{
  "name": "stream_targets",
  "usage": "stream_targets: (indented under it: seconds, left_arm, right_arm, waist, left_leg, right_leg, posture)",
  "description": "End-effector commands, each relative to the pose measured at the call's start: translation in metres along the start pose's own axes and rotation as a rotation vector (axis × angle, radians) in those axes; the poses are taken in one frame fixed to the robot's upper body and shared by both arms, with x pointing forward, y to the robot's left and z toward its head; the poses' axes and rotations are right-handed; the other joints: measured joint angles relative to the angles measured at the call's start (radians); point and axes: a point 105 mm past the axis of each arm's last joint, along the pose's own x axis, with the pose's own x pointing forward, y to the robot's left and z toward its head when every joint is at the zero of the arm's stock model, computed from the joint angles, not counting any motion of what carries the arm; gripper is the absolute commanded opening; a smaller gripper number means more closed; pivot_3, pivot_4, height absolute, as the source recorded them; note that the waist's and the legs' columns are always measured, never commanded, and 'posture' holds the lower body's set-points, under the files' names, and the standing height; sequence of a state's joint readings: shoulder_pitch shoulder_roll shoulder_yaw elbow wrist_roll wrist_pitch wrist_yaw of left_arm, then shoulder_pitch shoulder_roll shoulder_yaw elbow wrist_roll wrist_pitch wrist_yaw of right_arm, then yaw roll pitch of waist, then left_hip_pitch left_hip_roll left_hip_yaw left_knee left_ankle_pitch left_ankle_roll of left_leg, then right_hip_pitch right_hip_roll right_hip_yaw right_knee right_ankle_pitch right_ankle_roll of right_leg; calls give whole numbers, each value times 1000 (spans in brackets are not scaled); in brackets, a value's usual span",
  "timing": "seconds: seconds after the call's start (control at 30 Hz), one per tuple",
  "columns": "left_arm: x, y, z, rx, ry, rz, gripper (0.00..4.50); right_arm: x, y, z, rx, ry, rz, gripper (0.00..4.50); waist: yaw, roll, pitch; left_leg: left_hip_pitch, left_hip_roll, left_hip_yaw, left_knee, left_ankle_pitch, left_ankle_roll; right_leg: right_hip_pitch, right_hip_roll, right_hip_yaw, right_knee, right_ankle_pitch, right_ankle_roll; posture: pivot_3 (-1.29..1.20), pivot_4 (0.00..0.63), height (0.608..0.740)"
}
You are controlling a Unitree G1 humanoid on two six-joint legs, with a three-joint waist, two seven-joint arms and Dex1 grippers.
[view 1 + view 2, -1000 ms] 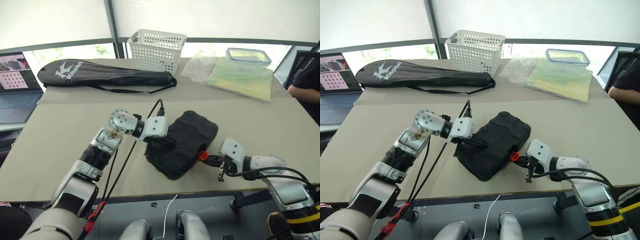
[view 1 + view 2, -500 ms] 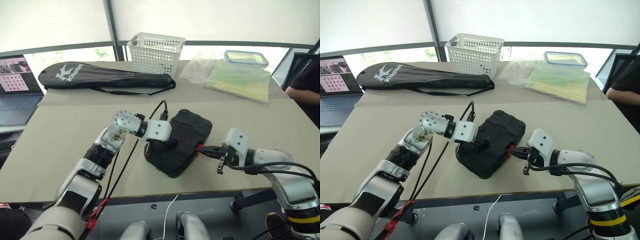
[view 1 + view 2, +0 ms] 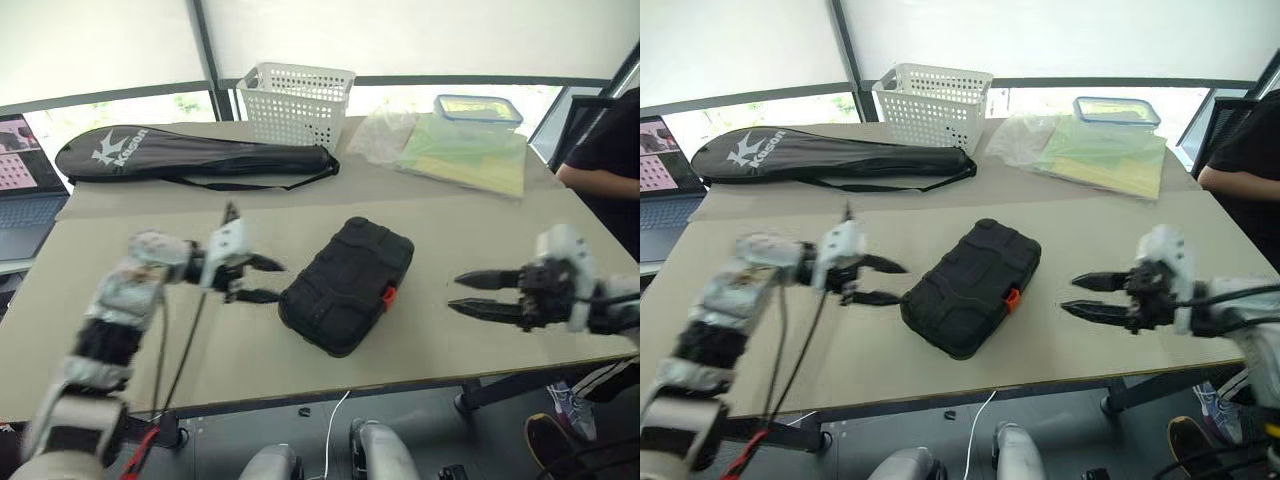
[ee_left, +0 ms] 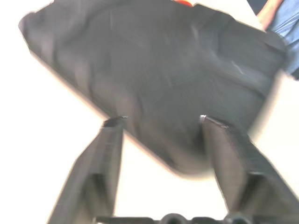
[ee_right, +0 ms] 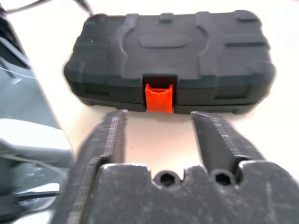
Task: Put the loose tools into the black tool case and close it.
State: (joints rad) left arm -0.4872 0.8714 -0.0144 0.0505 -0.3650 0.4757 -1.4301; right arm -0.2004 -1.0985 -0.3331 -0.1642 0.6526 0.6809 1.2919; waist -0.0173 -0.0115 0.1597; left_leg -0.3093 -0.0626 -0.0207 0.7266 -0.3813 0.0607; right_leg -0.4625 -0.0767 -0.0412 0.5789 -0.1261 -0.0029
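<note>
the black tool case (image 3: pixel 346 284) is shut, so i can't see what lies inside it. my left gripper (image 3: pixel 262 280) and its arm are smeared with blur. a person (image 3: pixel 606 160) is cut off at the edge.

Both arms were spread wide, forearms angled inward. The left gripper (image 3: pixel 262 279) pointed toward the right, its jaws parted and empty. The right gripper (image 3: pixel 468 293) pointed toward the left, jaws likewise spread and holding nothing.
</note>
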Motion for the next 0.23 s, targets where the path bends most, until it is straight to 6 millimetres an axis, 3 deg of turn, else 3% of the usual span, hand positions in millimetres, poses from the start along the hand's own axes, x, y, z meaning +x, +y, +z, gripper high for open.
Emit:
stream_targets:
  seconds: [0.03,0.07,0.13,0.23]
  left_arm:
    - [-50,-15,18,-99,-62,98,4500]
    - [-61,-18,11,-111,-42,137,4500]
    - [-73,-26,0,-116,-12,189,4500]
    - [-80,-38,1,-147,-33,218,4500]
  right_arm:
    - [-27,-5,15,-26,-24,23,4232]
    - [-30,-9,16,-44,-20,18,4456]
    - [-31,-13,15,-53,-4,19,4456]
    - [-28,-15,15,-51,-4,44,4456]
  waist:
    - [5,0,0]
    - [10,0,0]
    - [17,2,1]
    - [21,2,1]
  left_leg:
    - [-2,1,0,0,0,0]
    - [-3,0,0,0,0,0]
    - [-4,0,0,0,0,-1]
    - [-4,-1,1,1,0,-1]
  right_leg:
    - [-2,1,-1,0,0,0]
    - [-3,1,-2,0,0,0]
    - [-3,0,-4,-1,0,0]
    - [-3,-1,-4,-1,0,0]
  posture:
    - [0,150,740]
    - [0,150,740]
    - [0,150,740]
    - [0,150,740]
